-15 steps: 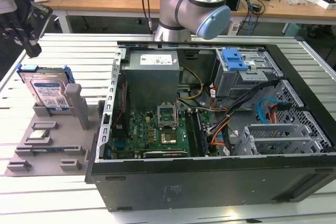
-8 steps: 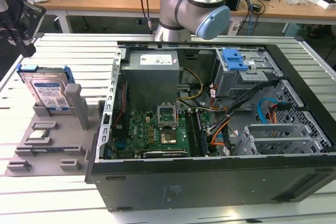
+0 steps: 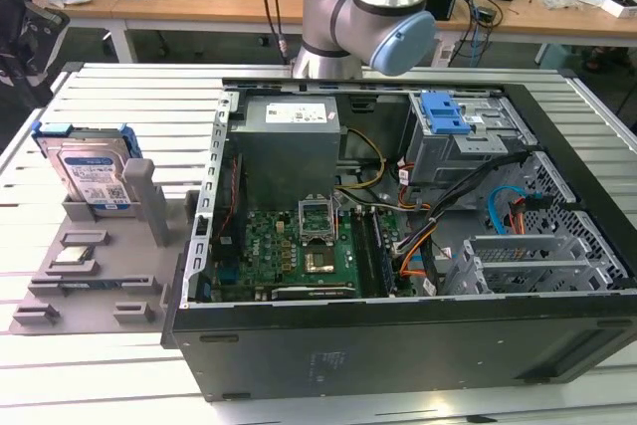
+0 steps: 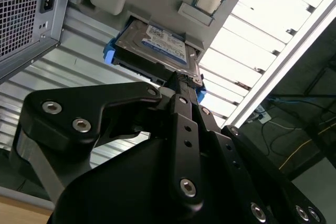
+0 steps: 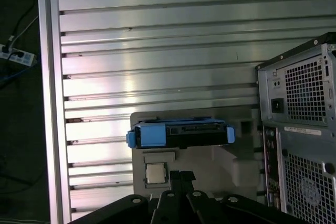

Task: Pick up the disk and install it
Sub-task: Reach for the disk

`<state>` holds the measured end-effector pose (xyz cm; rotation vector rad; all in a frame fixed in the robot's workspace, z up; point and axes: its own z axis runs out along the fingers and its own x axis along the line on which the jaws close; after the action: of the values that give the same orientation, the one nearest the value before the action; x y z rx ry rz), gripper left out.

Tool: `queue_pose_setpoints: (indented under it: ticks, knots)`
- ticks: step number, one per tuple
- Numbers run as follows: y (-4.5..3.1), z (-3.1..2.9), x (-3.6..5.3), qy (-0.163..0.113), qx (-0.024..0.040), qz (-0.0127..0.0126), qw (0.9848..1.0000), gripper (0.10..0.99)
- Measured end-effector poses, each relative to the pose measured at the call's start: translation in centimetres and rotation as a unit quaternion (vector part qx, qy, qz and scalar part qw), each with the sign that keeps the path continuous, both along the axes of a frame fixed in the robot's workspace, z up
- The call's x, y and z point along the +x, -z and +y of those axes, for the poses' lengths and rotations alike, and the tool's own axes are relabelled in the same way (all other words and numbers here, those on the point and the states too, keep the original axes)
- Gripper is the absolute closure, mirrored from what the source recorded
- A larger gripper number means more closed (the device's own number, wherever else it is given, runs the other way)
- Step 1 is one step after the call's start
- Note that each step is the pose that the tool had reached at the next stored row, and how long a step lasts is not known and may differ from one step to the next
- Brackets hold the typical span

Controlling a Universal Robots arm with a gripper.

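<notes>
Shows disk upright in grey holder beside open computer case; gripper clear of disk, fingers closed together, gripping nothing.

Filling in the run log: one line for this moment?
disk: standing in grey holder beside open computer case | hand: apart from disk | install: not done

Print on the disk cannot be read.

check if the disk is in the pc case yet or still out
Still out. The disk stands propped on edge in the grey holder on the slatted table, beside the open case, not inside it.
</notes>
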<state>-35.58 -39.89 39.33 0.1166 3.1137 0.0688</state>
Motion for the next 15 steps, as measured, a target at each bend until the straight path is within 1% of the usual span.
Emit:
queue_pose_setpoints:
  ticks: [12,15]
  knots:
    - [0.03,0.0,-1.96,0.0,0.0,0.0,1.0,0.98]
    - [0.03,0.0,-2.1,0.0,0.0,0.0,1.0,0.98]
